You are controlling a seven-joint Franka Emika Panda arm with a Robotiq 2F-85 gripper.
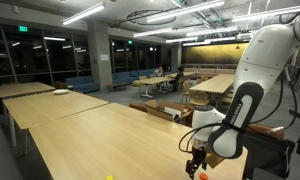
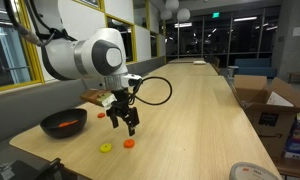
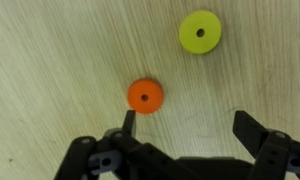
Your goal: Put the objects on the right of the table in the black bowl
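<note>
My gripper (image 3: 187, 125) is open and empty, low over the pale wood table (image 2: 190, 110). A small orange disc with a centre hole (image 3: 145, 96) lies flat just beyond one fingertip, not between the jaws. In an exterior view the disc (image 2: 129, 143) lies on the table just below and beside the gripper (image 2: 123, 122). The black bowl (image 2: 65, 134) sits to that side near the table's end, its inside showing orange. A small orange spot (image 2: 100, 115) shows between bowl and gripper. The gripper also shows in an exterior view (image 1: 197, 160).
A yellow-green disc (image 3: 200, 31) lies near the orange one and also shows near the table edge (image 2: 106, 149). Cardboard boxes (image 2: 265, 100) stand beside the table. A white dish (image 1: 60, 92) sits on a far table.
</note>
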